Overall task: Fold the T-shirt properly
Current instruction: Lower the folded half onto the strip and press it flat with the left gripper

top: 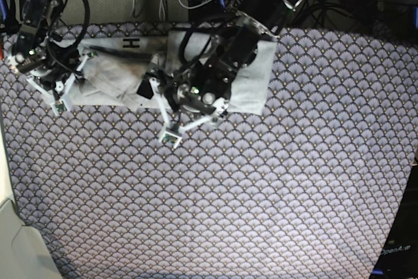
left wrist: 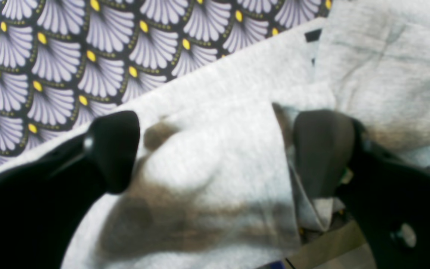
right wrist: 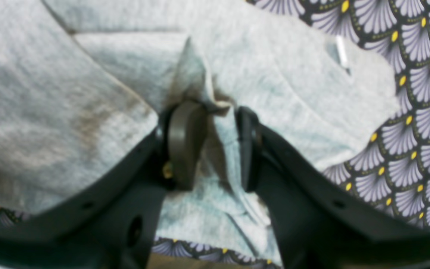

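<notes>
Both my grippers are down in the T-shirt [top: 111, 73], up at the far edge of the fan-patterned cloth [top: 261, 194].

Left wrist view: my left gripper [left wrist: 215, 149] has its jaws wide apart, a thick bunched fold of grey fabric sitting between them, one edge against the right-hand pad. Right wrist view: my right gripper [right wrist: 220, 144] is narrowed down, pinching a raised ridge of the shirt. Base view: the shirt lies stretched between my two arms, black lettering [top: 132, 44] showing near its far edge.
</notes>
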Robot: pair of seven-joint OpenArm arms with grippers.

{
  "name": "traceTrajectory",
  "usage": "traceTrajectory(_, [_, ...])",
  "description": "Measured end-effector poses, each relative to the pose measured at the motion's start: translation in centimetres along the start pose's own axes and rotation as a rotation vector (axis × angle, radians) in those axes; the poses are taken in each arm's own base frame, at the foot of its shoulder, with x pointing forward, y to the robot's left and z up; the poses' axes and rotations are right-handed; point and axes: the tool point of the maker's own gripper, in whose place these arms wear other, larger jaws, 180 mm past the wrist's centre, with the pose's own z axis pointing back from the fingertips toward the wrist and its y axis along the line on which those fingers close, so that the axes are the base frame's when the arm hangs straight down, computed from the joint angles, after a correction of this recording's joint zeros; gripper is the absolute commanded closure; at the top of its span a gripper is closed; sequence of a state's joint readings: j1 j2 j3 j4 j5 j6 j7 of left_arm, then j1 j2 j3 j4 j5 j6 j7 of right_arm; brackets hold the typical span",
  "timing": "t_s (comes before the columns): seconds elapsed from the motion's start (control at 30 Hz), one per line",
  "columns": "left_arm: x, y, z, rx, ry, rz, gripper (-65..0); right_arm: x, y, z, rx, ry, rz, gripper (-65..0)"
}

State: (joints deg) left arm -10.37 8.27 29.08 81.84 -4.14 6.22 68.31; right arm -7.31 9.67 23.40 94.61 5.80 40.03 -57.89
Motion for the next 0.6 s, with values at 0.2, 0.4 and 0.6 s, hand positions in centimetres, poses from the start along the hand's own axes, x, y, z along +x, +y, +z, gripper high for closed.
traceTrajectory(0.2, [0.00, 0.00, 0.00, 0.000, 0.000, 0.000, -53.0, 0.00, 0.00, 0.00, 0.000, 0.000, 0.000, -20.3])
traceTrajectory(0.4, [0.11, 0.01, 0.03, 0.000, -0.002, -0.001, -26.3, 0.02, 0.00, 0.00, 0.000, -0.001, 0.000, -20.3])
traceTrajectory(0.6, [1.00, 0.18, 0.13, 0.004, -0.039, -0.001, -21.4, 0.02, 0.01, 0.00, 0.000, -0.001, 0.000, -20.3])
